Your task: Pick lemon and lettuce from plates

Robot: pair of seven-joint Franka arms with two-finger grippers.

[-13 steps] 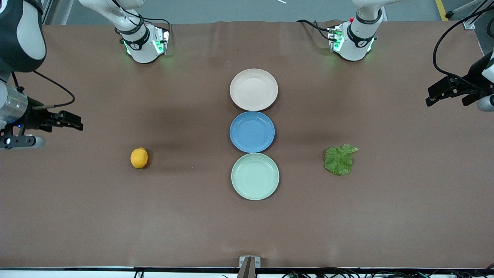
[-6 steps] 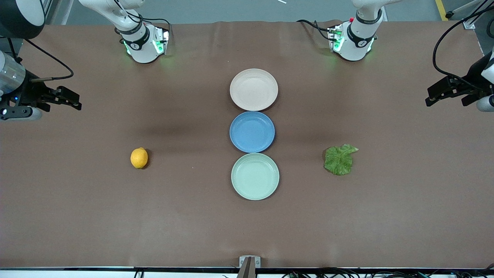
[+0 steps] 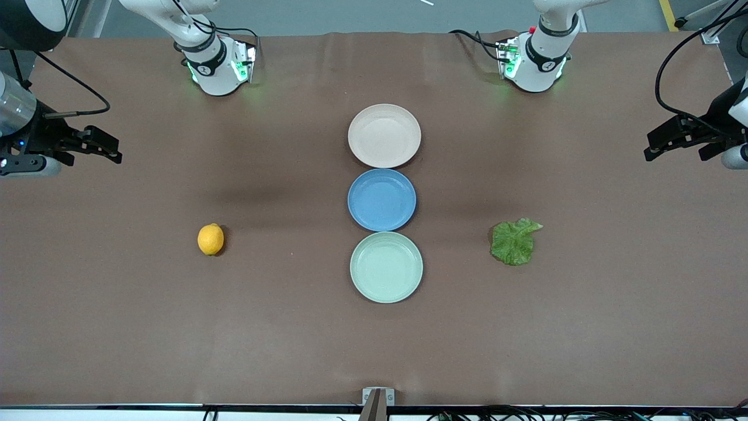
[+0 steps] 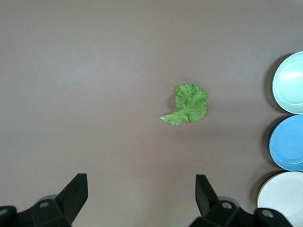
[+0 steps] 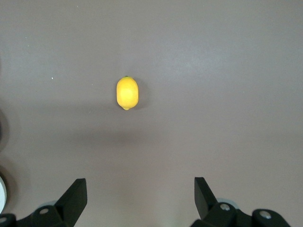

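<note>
The lemon (image 3: 210,240) lies on the bare brown table toward the right arm's end; it also shows in the right wrist view (image 5: 127,93). The lettuce (image 3: 513,241) lies flat on the table toward the left arm's end and shows in the left wrist view (image 4: 189,104). The beige-pink plate (image 3: 384,135) and the mint green plate (image 3: 386,267) hold nothing. My right gripper (image 3: 105,149) is open and empty, high over the table's end. My left gripper (image 3: 657,143) is open and empty over the other end.
A blue plate (image 3: 381,199) sits between the two task plates, touching both in a row at the table's middle. The arm bases (image 3: 219,64) stand along the table's edge farthest from the front camera. A small bracket (image 3: 377,397) sits at the edge nearest it.
My right gripper has moved up and away from the lemon, toward the table's far edge. The left gripper has stayed still. The lemon and lettuce have not moved.
</note>
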